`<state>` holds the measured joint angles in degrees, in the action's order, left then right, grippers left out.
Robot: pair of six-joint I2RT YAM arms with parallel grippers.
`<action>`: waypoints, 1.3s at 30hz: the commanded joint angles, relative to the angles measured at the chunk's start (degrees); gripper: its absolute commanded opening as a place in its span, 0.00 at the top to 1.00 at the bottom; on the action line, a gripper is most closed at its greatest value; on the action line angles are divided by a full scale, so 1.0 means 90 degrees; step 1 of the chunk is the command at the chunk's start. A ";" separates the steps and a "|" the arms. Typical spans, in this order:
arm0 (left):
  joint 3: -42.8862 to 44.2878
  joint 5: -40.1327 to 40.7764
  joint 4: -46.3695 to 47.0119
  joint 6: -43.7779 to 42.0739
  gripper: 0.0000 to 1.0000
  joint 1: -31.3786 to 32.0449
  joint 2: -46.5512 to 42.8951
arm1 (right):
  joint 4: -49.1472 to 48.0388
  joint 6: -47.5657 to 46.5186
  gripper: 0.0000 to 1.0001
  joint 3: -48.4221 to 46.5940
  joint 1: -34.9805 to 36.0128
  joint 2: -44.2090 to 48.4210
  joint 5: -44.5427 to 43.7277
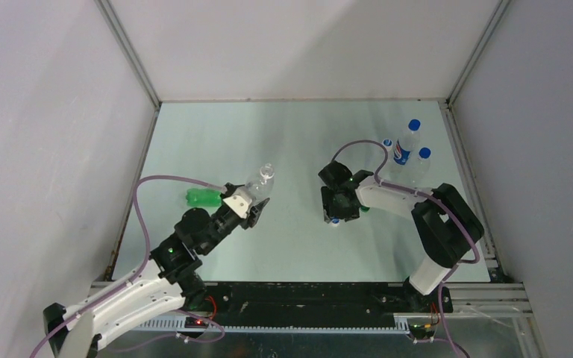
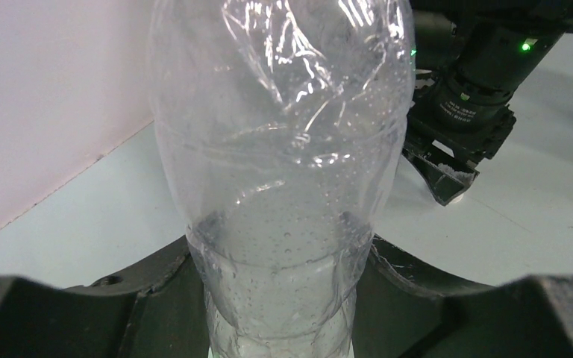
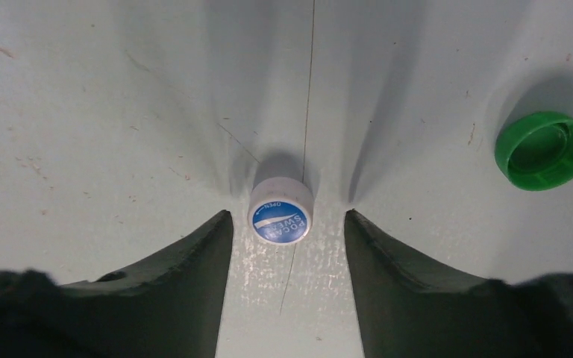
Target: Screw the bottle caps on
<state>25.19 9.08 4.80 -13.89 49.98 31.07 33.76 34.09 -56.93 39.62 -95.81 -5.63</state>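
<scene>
My left gripper [image 1: 250, 205] is shut on the clear bottle [image 1: 261, 183] and holds it tilted above the table; its neck has no cap. In the left wrist view the clear bottle [image 2: 283, 149] fills the space between the dark fingers [image 2: 157, 298]. The green bottle [image 1: 203, 197] lies on its side just left of that gripper. My right gripper [image 3: 287, 216] is open and points down, with the white cap [image 3: 280, 212], blue-labelled on top, on the table between its fingertips, untouched. The green cap [image 3: 545, 151] lies open side up to its right.
Three clear bottles with blue caps [image 1: 414, 127] stand at the back right, one with a red-blue label [image 1: 400, 153]. The right arm's wrist [image 2: 477, 89] shows behind the clear bottle. Grey walls enclose the table [image 1: 283, 134] on three sides.
</scene>
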 commanded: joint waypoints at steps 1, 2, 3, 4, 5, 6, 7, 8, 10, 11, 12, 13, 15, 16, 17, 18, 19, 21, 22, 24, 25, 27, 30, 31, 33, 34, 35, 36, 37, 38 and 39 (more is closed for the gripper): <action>0.0401 0.0178 0.0017 0.0186 0.70 -0.0006 0.0063 | -0.0177 0.0128 0.45 -0.0020 -0.0022 -0.0166 -0.0141; 0.0411 0.0140 0.0011 0.0191 0.69 -0.0006 0.0102 | -0.0174 0.0129 0.46 -0.0017 -0.0024 -0.0195 -0.0133; 0.0413 0.0137 0.0013 0.0209 0.68 -0.0006 0.0132 | -0.0175 0.0124 0.49 -0.0010 -0.0038 -0.0253 -0.0120; 0.0418 0.0146 0.0009 0.0212 0.67 -0.0006 0.0212 | -0.0191 0.0091 0.51 -0.0014 -0.0059 -0.0282 -0.0086; 0.0447 0.0155 -0.0031 0.0212 0.67 -0.0006 0.0250 | -0.0203 0.0071 0.54 -0.0018 -0.0067 -0.0336 -0.0067; 0.0465 0.0183 -0.0053 0.0214 0.67 -0.0006 0.0342 | -0.0235 0.0014 0.55 -0.0009 -0.0066 -0.0353 -0.0060; 0.0490 0.0197 -0.0088 0.0225 0.67 -0.0006 0.0393 | -0.0250 -0.0021 0.60 -0.0011 -0.0061 -0.0385 -0.0059; 0.0496 0.0184 -0.0096 0.0220 0.67 -0.0001 0.0490 | -0.0268 -0.0094 0.62 -0.0012 -0.0052 -0.0383 -0.0059; 0.0482 0.0105 -0.0048 0.0227 0.67 -0.0022 0.0597 | -0.0277 -0.0213 0.69 -0.0013 -0.0047 -0.0329 -0.0059; 0.0463 0.0026 0.0020 0.0189 0.68 -0.0071 0.0634 | -0.0275 -0.0262 0.74 -0.0008 -0.0052 -0.0301 -0.0044; 0.0458 -0.0194 0.0046 0.0148 0.68 -0.0102 0.0646 | -0.0275 -0.0377 0.76 0.0008 -0.0055 -0.0206 -0.0031; 0.0442 -0.0356 0.0083 0.0069 0.69 -0.0164 0.0649 | -0.0248 -0.0503 0.81 0.0012 -0.0051 -0.0151 -0.0010; 0.0422 -0.0475 0.0085 0.0054 0.70 -0.0202 0.0649 | -0.0173 -0.0668 0.88 0.0023 -0.0050 0.0089 0.0030; 0.0433 -0.0542 0.0039 0.0032 0.71 -0.0197 0.0654 | -0.0155 -0.0719 0.90 0.0038 -0.0040 0.0328 0.0049; 0.0477 -0.0619 -0.0119 0.0021 0.72 -0.0193 0.0677 | -0.0147 -0.0838 0.94 0.0056 -0.0028 0.0458 0.0083; 0.0504 -0.0653 -0.0288 0.0113 0.72 -0.0192 0.0698 | -0.0157 -0.0896 0.95 0.0132 0.0000 0.0784 0.0096; 0.0539 -0.0764 -0.0367 0.0149 0.72 -0.0194 0.0732 | -0.0201 -0.1011 0.97 0.0260 0.0006 0.0959 0.0146; 0.0568 -0.0921 -0.0679 0.0229 0.74 -0.0199 0.0795 | -0.0280 -0.1144 0.99 0.0444 0.0005 0.1483 0.0236; 0.0564 -0.0941 -0.0853 0.0253 0.75 -0.0195 0.0815 | -0.0282 -0.1182 1.00 0.0494 -0.0024 0.1827 0.0274; 0.0580 -0.1210 -0.1038 0.0360 0.78 -0.0198 0.0875 | -0.0187 -0.1285 1.00 0.0572 -0.0059 0.2314 0.0386; 0.0595 -0.1308 -0.1079 0.0410 0.79 -0.0196 0.0913 | -0.0062 -0.1370 1.00 0.0573 -0.0069 0.2635 0.0453; 0.0575 -0.1435 -0.1097 0.0563 0.81 -0.0199 0.0951 | 0.0093 -0.1493 1.00 0.0594 -0.0067 0.3144 0.0532; 0.0544 -0.1534 -0.1107 0.0648 0.83 -0.0196 0.0980 | 0.0218 -0.1578 1.00 0.0659 -0.0089 0.3817 0.0657; 0.0542 -0.1545 -0.1113 0.0651 0.83 -0.0199 0.0971 | 0.0236 -0.1638 1.00 0.0680 -0.0098 0.4121 0.0777; 0.0541 -0.1655 -0.1126 0.0651 0.83 -0.0199 0.0909 | 0.0254 -0.1739 1.00 0.0681 -0.0120 0.4572 0.0967; 0.0541 -0.1773 -0.1140 0.0578 0.84 -0.0196 0.0836 | 0.0219 -0.1832 1.00 0.0681 -0.0127 0.4713 0.1133; 0.0536 -0.1831 -0.1158 0.0482 0.84 -0.0199 0.0792 | 0.0192 -0.1882 1.00 0.0681 -0.0128 0.4993 0.1211; 0.0532 -0.1925 -0.1173 0.0431 0.84 -0.0198 0.0709 | 0.0135 -0.1971 1.00 0.0676 -0.0131 0.5124 0.1331; 0.0537 -0.1975 -0.1203 0.0323 0.84 -0.0195 0.0665 | 0.0106 -0.2010 0.99 0.0662 -0.0126 0.5366 0.1379; 0.0540 -0.2083 -0.1220 0.0269 0.84 -0.0195 0.0587 | 0.0026 -0.2105 0.99 0.0649 -0.0130 0.5477 0.1461; 0.0536 -0.2152 -0.1247 0.0143 0.84 -0.0193 0.0560 | -0.0017 -0.2202 0.99 0.0640 -0.0127 0.5679 0.1521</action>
<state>27.83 -5.89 -6.94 -9.69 48.56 38.44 35.46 18.41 -51.03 38.61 -49.78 3.86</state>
